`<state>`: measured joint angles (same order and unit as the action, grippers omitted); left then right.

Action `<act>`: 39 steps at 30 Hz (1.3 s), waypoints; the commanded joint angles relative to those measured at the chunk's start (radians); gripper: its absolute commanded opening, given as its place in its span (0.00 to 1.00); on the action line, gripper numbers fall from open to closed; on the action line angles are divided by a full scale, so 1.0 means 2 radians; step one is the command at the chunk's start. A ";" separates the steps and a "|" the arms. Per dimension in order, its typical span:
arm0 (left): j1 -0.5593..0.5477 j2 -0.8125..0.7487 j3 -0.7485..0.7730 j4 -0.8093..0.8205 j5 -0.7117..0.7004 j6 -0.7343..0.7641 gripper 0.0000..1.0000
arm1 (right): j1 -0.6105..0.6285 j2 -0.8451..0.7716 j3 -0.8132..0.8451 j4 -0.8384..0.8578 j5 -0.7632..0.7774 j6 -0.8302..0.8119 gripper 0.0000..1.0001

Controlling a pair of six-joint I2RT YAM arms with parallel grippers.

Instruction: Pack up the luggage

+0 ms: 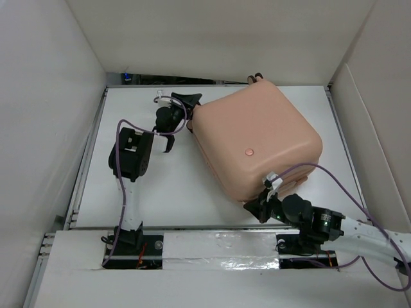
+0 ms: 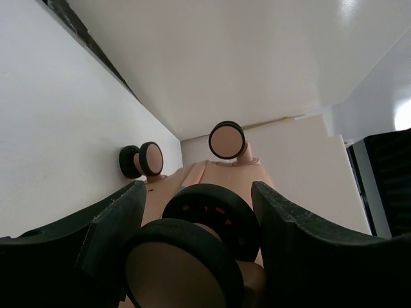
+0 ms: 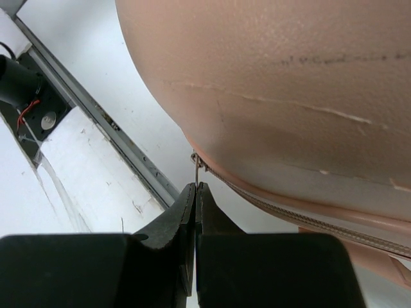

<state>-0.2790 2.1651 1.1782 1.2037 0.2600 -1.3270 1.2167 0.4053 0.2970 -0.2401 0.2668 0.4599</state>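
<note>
The peach-pink luggage (image 1: 257, 138) lies closed and flat on the white table, at the middle right. My left gripper (image 1: 186, 122) is at its left side; in the left wrist view the gripper (image 2: 198, 186) has a finger on each side of a black-and-pink double wheel (image 2: 212, 218) and touches it on both sides. Two more wheels (image 2: 226, 140) (image 2: 144, 159) show beyond. My right gripper (image 1: 258, 204) is at the luggage's near corner. In the right wrist view the gripper (image 3: 195, 186) is shut on the thin metal zipper pull (image 3: 196, 170), under the shell (image 3: 276, 70).
White walls enclose the table on the left, back and right. A metal rail (image 1: 212, 228) runs along the near edge and also shows in the right wrist view (image 3: 109, 122). A taped white board (image 1: 212, 247) lies in front of the rail. Purple cables trail from both arms.
</note>
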 commanded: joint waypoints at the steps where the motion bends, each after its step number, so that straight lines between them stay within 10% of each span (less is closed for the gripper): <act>1: 0.024 -0.061 -0.064 0.074 0.000 0.036 0.00 | -0.002 -0.022 0.013 0.006 0.025 -0.007 0.00; 14: 0.054 -0.357 -0.445 0.151 -0.049 0.100 0.00 | -0.112 0.079 0.053 0.102 -0.068 -0.090 0.00; 20: -0.017 -0.584 -0.521 -0.029 -0.121 0.153 0.00 | -0.160 0.194 0.057 0.248 -0.169 -0.076 0.00; 27: -0.026 -0.779 -0.507 -0.240 -0.136 0.189 0.00 | -0.019 0.341 0.022 0.428 -0.097 0.001 0.00; 39: -0.026 -0.796 -0.535 -0.263 -0.092 0.173 0.00 | -0.067 0.174 0.157 0.122 0.020 -0.116 0.00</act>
<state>-0.2695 0.5720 0.1276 0.6983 -0.2634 -1.0851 1.1290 0.8833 0.4656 -0.0860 0.3527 0.3058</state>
